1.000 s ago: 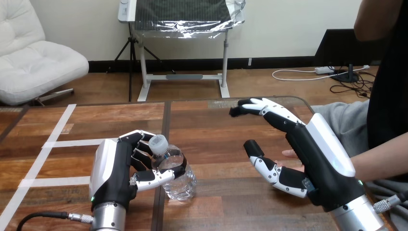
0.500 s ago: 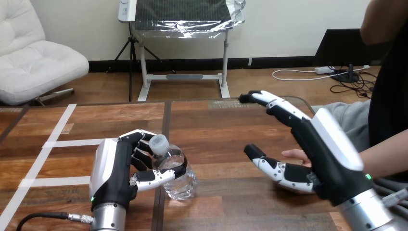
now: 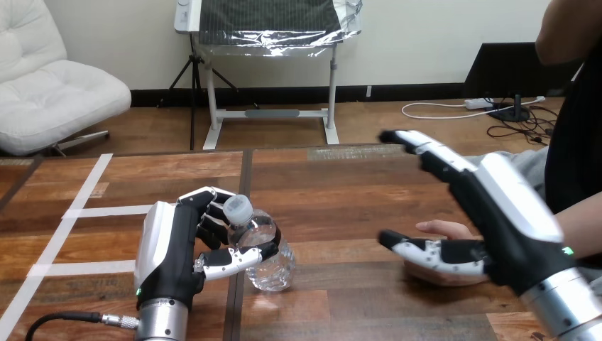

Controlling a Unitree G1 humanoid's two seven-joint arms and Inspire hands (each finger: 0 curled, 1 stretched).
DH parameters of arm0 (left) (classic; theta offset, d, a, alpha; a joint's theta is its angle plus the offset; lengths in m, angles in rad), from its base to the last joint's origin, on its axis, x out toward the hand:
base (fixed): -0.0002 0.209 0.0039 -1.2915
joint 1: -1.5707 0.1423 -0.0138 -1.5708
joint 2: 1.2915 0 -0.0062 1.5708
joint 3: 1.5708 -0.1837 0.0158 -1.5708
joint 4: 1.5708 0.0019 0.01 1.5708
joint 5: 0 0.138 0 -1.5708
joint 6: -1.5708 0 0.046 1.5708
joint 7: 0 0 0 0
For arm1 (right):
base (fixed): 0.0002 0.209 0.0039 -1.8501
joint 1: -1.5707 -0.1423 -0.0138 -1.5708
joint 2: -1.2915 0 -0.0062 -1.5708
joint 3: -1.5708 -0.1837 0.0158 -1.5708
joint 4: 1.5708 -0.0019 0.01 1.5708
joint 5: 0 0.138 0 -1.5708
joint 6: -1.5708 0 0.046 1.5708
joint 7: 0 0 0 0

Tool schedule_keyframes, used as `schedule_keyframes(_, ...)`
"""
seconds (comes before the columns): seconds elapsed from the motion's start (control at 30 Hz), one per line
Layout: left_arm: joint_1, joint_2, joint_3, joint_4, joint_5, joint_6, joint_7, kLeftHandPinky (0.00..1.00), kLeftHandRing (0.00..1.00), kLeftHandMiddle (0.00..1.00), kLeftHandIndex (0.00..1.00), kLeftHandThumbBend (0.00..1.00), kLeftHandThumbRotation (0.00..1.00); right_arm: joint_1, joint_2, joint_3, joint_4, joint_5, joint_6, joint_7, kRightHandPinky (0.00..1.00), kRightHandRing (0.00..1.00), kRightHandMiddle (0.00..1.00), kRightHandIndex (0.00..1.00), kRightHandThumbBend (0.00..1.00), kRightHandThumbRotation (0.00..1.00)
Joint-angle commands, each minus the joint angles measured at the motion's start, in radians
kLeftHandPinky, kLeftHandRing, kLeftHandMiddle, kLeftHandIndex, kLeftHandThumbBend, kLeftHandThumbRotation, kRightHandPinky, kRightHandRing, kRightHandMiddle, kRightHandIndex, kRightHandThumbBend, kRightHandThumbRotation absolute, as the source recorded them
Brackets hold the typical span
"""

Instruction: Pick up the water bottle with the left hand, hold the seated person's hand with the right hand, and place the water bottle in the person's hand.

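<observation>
Over the wooden table (image 3: pixel 341 192), the right hand (image 3: pixel 497 213) is spread with its fingers straight above the person's hand (image 3: pixel 441 229); whether they touch is hard to judge. The left hand (image 3: pixel 170 256) curls round the tilted clear water bottle (image 3: pixel 273 264), whose base rests on the table.

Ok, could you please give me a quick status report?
Left hand shut on water bottle, tilted on table. Right hand open over person's hand, not gripping. Path clear.
</observation>
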Motion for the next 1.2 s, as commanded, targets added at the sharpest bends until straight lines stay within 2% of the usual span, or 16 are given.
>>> schedule_keyframes(0.0, -0.054, -0.014, 0.020, -0.079, 0.000, -0.055, 0.026, 0.38, 0.40, 0.44, 0.50, 0.58, 0.00, -0.085, -0.053, -0.049, -0.016, -0.022, 0.011, -0.004, 0.80, 0.89, 0.93, 0.89, 0.77, 0.00)
schedule_keyframes(0.23, -0.046, -0.023, 0.024, -0.110, -0.008, -0.048, 0.017, 0.38, 0.40, 0.44, 0.50, 0.57, 0.00, -0.097, -0.103, -0.069, -0.033, -0.050, 0.107, 0.053, 0.81, 0.92, 0.95, 0.91, 0.81, 0.00)
schedule_keyframes(0.5, -0.030, -0.031, 0.026, -0.156, -0.018, -0.061, 0.010, 0.39, 0.40, 0.45, 0.50, 0.57, 0.00, -0.131, -0.185, -0.073, 0.000, -0.088, 0.118, 0.090, 0.83, 0.92, 0.94, 0.90, 0.86, 0.00)
schedule_keyframes(0.8, -0.014, -0.035, 0.022, -0.204, -0.016, -0.069, 0.004, 0.37, 0.39, 0.44, 0.50, 0.58, 0.00, -0.172, -0.272, -0.044, 0.027, -0.151, 0.166, 0.195, 0.82, 0.91, 0.93, 0.89, 0.89, 0.00)
schedule_keyframes(0.93, -0.008, -0.037, 0.020, -0.217, -0.013, -0.082, 0.005, 0.36, 0.39, 0.44, 0.50, 0.58, 0.00, -0.197, -0.315, -0.023, 0.043, -0.176, 0.185, 0.264, 0.83, 0.92, 0.92, 0.88, 0.88, 0.00)
schedule_keyframes(1.17, 0.001, -0.043, 0.020, -0.234, -0.017, -0.103, 0.003, 0.35, 0.38, 0.43, 0.49, 0.59, 0.00, -0.246, -0.365, 0.017, 0.075, -0.228, 0.221, 0.361, 0.83, 0.90, 0.90, 0.87, 0.88, 0.00)
